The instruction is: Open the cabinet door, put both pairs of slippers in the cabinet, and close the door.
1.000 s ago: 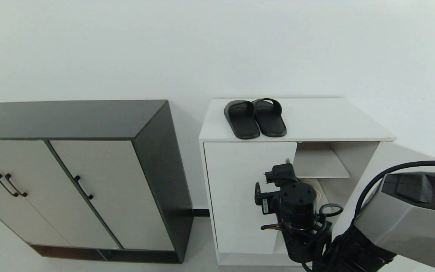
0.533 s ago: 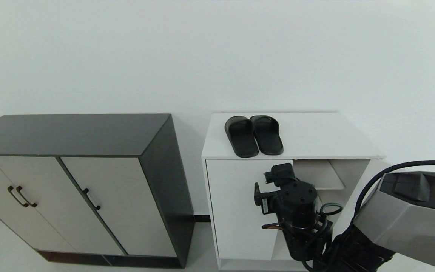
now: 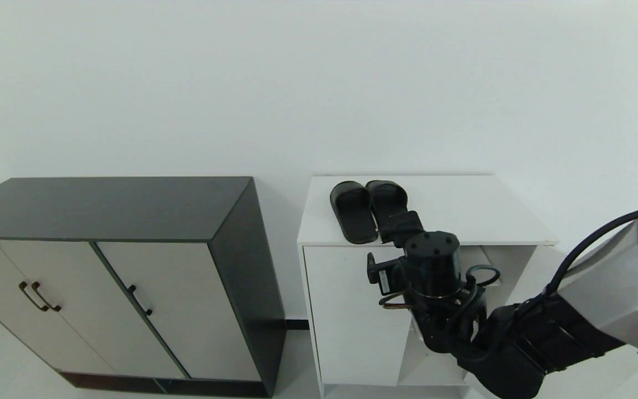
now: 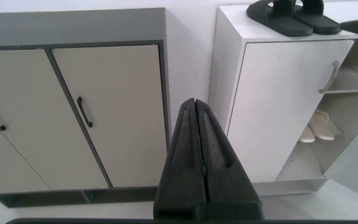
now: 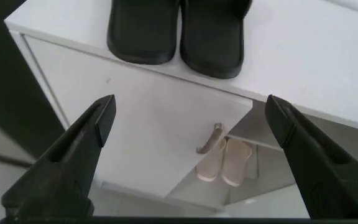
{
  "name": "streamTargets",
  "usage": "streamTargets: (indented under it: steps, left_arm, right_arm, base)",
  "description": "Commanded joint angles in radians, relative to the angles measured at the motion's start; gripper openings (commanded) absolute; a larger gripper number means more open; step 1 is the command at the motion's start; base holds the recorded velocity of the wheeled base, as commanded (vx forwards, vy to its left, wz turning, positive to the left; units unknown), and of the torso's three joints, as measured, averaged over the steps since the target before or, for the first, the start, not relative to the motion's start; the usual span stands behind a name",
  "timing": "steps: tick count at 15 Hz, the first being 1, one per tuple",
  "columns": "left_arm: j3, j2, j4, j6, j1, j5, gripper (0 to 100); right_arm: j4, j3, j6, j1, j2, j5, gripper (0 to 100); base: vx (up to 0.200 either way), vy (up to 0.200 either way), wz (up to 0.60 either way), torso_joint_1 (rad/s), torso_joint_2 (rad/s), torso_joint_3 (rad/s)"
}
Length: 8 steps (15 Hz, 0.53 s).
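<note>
Before the white cabinet (image 3: pixel 352 316), head view: right arm (image 3: pixel 432 266) raised, its wrist at the cabinet's top front edge, just beside the black slippers (image 3: pixel 368 209), which lie paired on the left of the top. Right compartment open, left door shut. Dark cabinet (image 3: pixel 114 266) stands to the left with a gap between. Plain wall (image 3: pixel 319 83) behind.

Left wrist view: left gripper (image 4: pixel 199 155) pressed together, low, well clear of both cabinets. Pale slippers (image 4: pixel 321 124) on the lower shelf inside.

Right wrist view: right gripper (image 5: pixel 190 106) spread wide, holding nothing, facing the top edge short of the black slippers. Door handle (image 5: pixel 209 140) beyond.
</note>
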Motion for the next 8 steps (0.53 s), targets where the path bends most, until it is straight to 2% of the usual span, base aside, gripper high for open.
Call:
streamTargets:
  steps: [1,3,5,8]
  left_arm:
    - [0.0,0.0,0.0,0.0,0.0,0.0,0]
    - [0.0,0.0,0.0,0.0,0.0,0.0,0]
    - [0.0,0.0,0.0,0.0,0.0,0.0,0]
    - [0.0,0.0,0.0,0.0,0.0,0.0,0]
  right_arm:
    - [0.11,-0.089,0.045,-0.002,-0.061,0.038,100]
    - [0.214,-0.126,0.163,-0.001,-0.056,0.089,100]
    - [0.225,-0.126,0.181,-0.01,-0.055,0.1,100]
    - [0.224,-0.132,0.183,-0.018,-0.041,0.1,100]
  base:
    - [0.0,0.0,0.0,0.0,0.0,0.0]
    - [0.0,0.0,0.0,0.0,0.0,0.0]
    - [0.0,0.0,0.0,0.0,0.0,0.0]
    - [0.2,0.0,0.0,-0.001,0.0,0.004]
